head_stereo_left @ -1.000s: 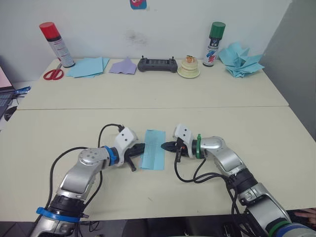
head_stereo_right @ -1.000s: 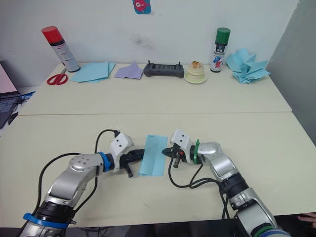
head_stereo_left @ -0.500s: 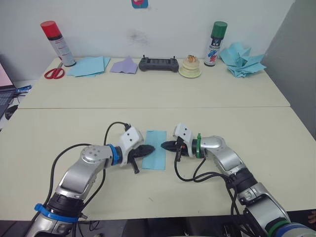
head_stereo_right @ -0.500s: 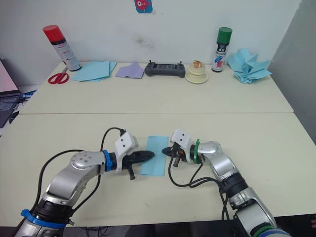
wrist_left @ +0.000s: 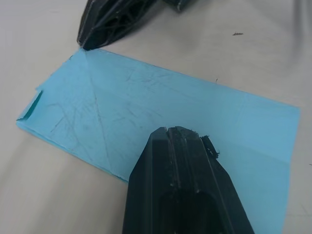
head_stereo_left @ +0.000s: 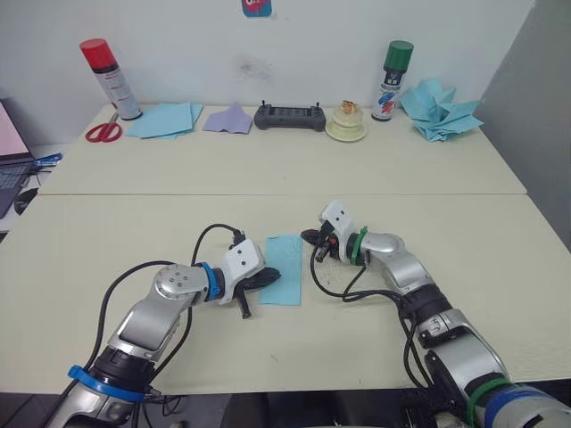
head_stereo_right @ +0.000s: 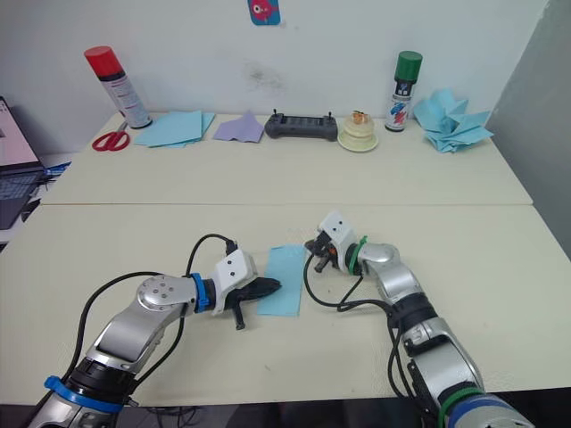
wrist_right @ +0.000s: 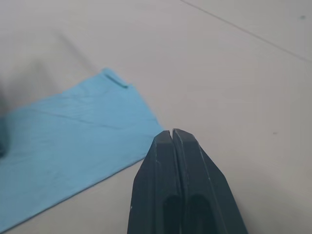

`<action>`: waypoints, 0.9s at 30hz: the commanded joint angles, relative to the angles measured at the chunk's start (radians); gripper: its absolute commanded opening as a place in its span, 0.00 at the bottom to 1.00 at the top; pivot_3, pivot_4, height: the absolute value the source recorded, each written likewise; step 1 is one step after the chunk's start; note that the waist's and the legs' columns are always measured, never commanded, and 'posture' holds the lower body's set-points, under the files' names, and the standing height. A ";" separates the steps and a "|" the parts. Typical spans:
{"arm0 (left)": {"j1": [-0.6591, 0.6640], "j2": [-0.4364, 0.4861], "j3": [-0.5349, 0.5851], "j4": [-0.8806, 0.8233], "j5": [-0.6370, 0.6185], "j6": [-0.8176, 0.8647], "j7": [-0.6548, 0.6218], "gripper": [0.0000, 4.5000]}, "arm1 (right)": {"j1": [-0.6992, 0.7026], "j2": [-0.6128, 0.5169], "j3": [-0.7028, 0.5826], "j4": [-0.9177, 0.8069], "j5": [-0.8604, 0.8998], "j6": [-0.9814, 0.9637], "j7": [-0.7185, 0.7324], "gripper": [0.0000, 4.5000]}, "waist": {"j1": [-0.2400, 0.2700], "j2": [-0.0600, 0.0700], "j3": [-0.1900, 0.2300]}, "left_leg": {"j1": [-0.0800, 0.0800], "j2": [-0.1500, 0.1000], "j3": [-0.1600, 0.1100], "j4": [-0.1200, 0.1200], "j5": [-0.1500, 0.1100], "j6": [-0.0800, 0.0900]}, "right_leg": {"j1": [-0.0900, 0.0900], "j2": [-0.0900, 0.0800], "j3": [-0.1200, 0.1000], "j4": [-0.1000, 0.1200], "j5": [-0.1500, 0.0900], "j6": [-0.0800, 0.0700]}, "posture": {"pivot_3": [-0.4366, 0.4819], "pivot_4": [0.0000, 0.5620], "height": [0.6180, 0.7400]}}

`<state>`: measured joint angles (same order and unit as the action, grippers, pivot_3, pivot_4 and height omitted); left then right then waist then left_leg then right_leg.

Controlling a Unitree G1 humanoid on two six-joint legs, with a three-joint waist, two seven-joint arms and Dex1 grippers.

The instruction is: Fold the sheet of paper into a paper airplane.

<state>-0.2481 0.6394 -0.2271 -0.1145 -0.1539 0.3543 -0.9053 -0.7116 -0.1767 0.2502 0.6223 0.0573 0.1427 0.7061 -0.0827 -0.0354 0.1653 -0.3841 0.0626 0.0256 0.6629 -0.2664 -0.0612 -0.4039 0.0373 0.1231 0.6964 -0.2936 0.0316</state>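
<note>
Left claw (head_stereo_left: 270, 277) has slid onto the folded light blue sheet of paper (head_stereo_left: 287, 266), pressing, fingers together; right claw (head_stereo_left: 310, 238), also closed, has retreated to its far corner. Mid-counter (head_stereo_left: 500, 267), thin, floppy, slippery: pin flat, lift an edge.

Thin, matt, light blue sheet of paper (wrist_left: 161, 112) with scuffed crease lines. It lies on a smooth, matt cream counter (head_stereo_left: 268, 169). Ridged black plastic left pincer (wrist_left: 183, 161).

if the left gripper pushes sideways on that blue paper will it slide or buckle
Probably slide: the paper is thin, lies flat on the smooth table, and looks very light. The left gripper rests shut on it, so it may drag along. Its creases suggest a floppy sheet.
</note>
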 commanded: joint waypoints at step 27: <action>0.050 -0.051 -0.010 -0.007 0.009 0.074 0.028 0.00 | 0.304 -0.187 0.196 -0.591 0.092 0.447 0.315 0.01 | 0.017 0.001 -0.004 | -0.002 0.000 -0.001 -0.001 0.000 0.000 | 0.000 -0.001 -0.001 -0.004 -0.001 0.001 | 0.48 0.27 1.00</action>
<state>-0.2256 0.5812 -0.2102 -0.1366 -0.1551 0.4044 -0.8738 -0.4350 -0.3492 0.3870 0.0150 0.1440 0.5298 0.9802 -0.0658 -0.0341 0.1615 -0.3855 0.0626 0.0251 0.6617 -0.2666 -0.0610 -0.4042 0.0368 0.1224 0.6923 -0.2941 0.0326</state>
